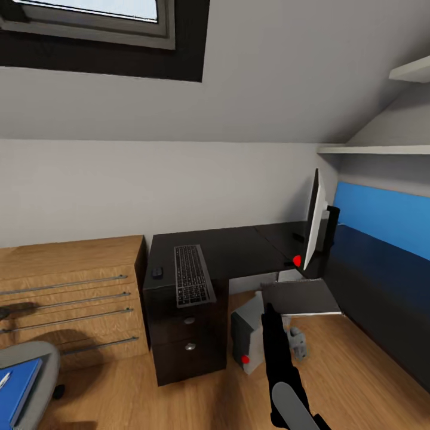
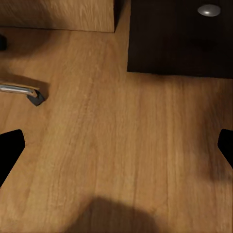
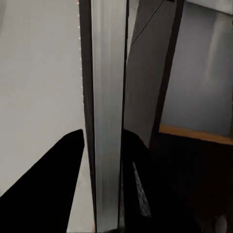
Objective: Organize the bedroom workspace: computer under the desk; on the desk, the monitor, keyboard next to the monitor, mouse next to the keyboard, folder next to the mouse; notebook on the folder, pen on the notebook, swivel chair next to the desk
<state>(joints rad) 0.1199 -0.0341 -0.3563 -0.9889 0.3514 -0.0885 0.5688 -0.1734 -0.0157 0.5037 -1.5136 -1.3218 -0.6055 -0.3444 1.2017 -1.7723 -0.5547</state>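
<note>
The black desk [image 1: 239, 248] carries the keyboard [image 1: 192, 275] with the mouse [image 1: 157, 272] to its left. The monitor [image 1: 313, 221] stands edge-on and tilted over the desk's right wing. In the right wrist view my right gripper [image 3: 104, 136] is shut on the notebook's thin edge [image 3: 108, 97]. The grey computer [image 1: 248, 334] stands on the floor under the desk. At the lower left, the swivel chair [image 1: 42, 358] holds the blue folder [image 1: 18, 388] with the pen [image 1: 5, 379] on it. My left gripper [image 2: 116, 148] hangs open over the floor.
A wooden cabinet [image 1: 71, 286] with bar handles stands against the desk's left end. A blue panel [image 1: 382, 221] and dark surface line the right side. A chair leg with caster [image 2: 29, 93] and a desk drawer [image 2: 179, 39] lie near my left gripper.
</note>
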